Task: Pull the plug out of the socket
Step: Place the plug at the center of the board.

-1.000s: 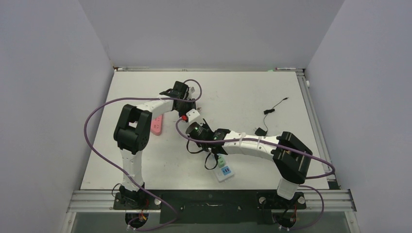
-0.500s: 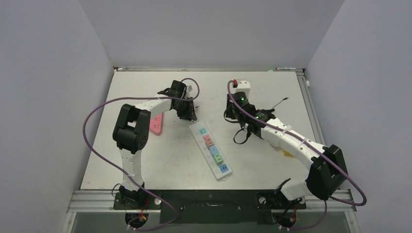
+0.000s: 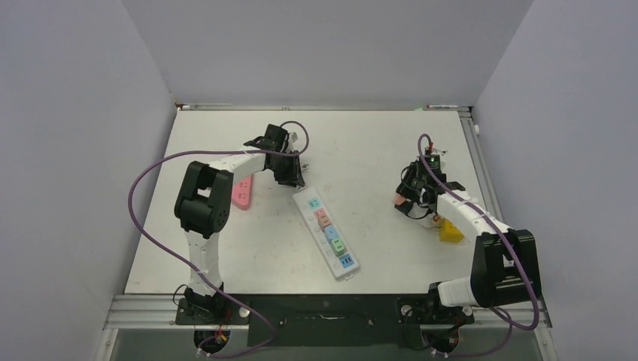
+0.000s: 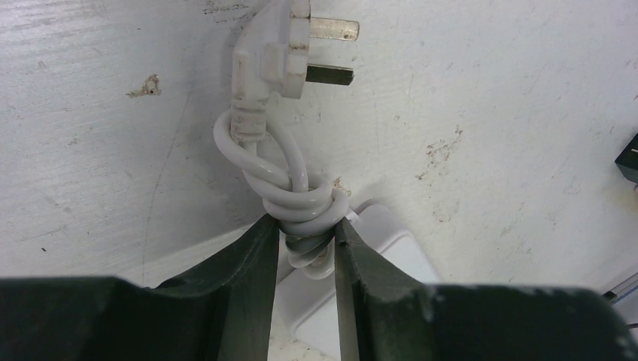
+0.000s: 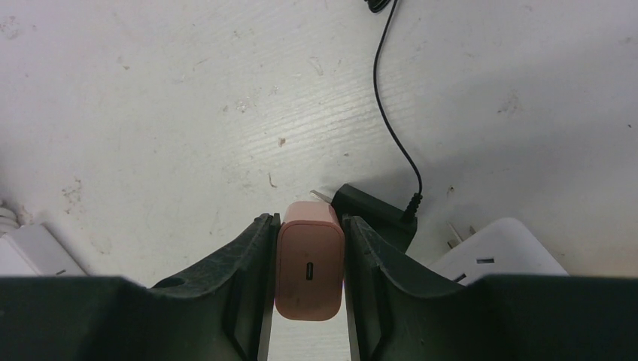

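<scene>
The white power strip (image 3: 327,233) with coloured sockets lies at the table's middle, with several coloured plugs still in it. My left gripper (image 3: 295,179) is at its far end, shut on the strip's coiled white cord (image 4: 305,203). The cord's white plug (image 4: 274,53) lies loose on the table beyond the fingers, and the strip's end (image 4: 369,259) shows below them. My right gripper (image 3: 402,201) is on the right side of the table, away from the strip. It is shut on a pink plug (image 5: 309,271), which also shows in the top view (image 3: 398,199).
A black adapter (image 5: 376,214) with a thin black cable (image 5: 391,128) lies just ahead of the right fingers. A white adapter (image 5: 500,248) lies to their right. A yellow object (image 3: 451,232) sits under the right arm. A pink object (image 3: 242,192) lies left of the strip.
My right arm has swung from over the strip, past the far middle, to the right side of the table, and now holds the pink plug low there. The left arm has stayed put.
</scene>
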